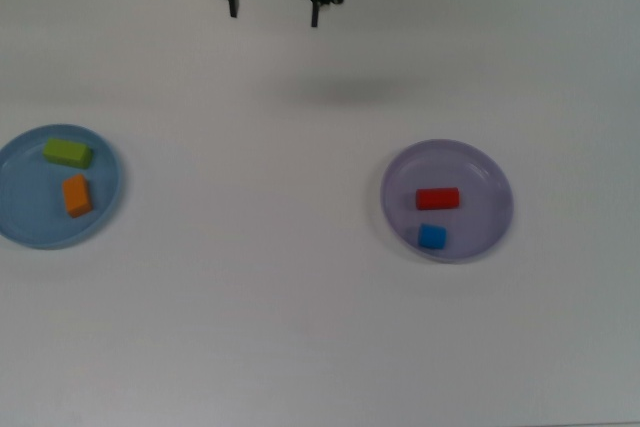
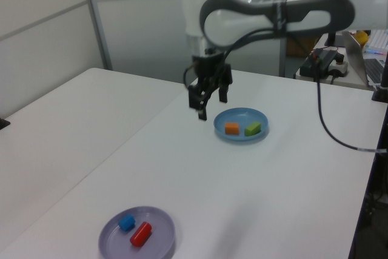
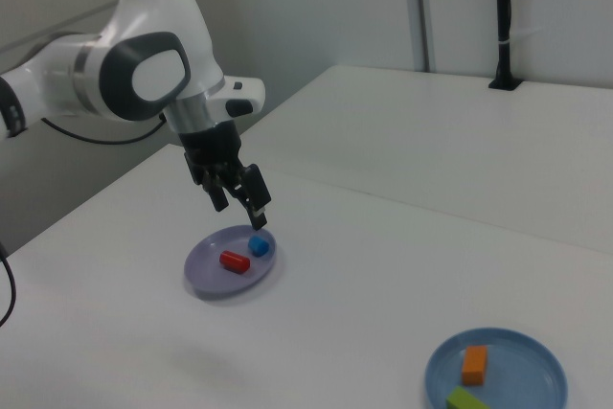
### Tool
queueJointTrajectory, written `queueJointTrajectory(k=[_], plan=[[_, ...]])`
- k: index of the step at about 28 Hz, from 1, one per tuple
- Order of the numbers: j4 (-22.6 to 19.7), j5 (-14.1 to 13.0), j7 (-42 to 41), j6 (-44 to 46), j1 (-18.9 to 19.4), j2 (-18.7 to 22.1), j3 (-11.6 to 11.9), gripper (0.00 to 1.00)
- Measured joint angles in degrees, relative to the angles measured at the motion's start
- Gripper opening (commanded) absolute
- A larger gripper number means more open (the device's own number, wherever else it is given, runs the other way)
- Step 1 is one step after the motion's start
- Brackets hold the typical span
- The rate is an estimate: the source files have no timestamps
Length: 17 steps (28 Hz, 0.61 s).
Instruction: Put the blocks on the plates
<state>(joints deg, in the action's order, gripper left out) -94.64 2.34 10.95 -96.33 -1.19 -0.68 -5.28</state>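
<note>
We are hovering our end effector (image 1: 272, 2) spread and empty above the bench (image 1: 300, 307), well apart from both plates, seeing green block (image 1: 67, 153) and orange block (image 1: 77, 195) lying on the light blue plate (image 1: 25, 232), red block (image 1: 437, 196) and blue block (image 1: 432, 237) on the lavender plate (image 1: 490, 172)

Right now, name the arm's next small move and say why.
Probably just hold clear above the table, or retract. The green block and orange block lie on the blue plate; the red block and blue block lie on the lavender plate. The gripper is open and carries nothing, so nothing seems left to place.
</note>
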Motion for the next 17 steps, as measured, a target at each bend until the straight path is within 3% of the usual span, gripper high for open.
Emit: queueJointTrajectory(k=[7, 17], plan=[[-1.4, -1.3, -2.7, -1.5, 0.0, 3.7, 3.1, 1.00], [-2.5, -1.3, -2.8, -4.3, 0.0, 4.3, 3.6, 1.00]])
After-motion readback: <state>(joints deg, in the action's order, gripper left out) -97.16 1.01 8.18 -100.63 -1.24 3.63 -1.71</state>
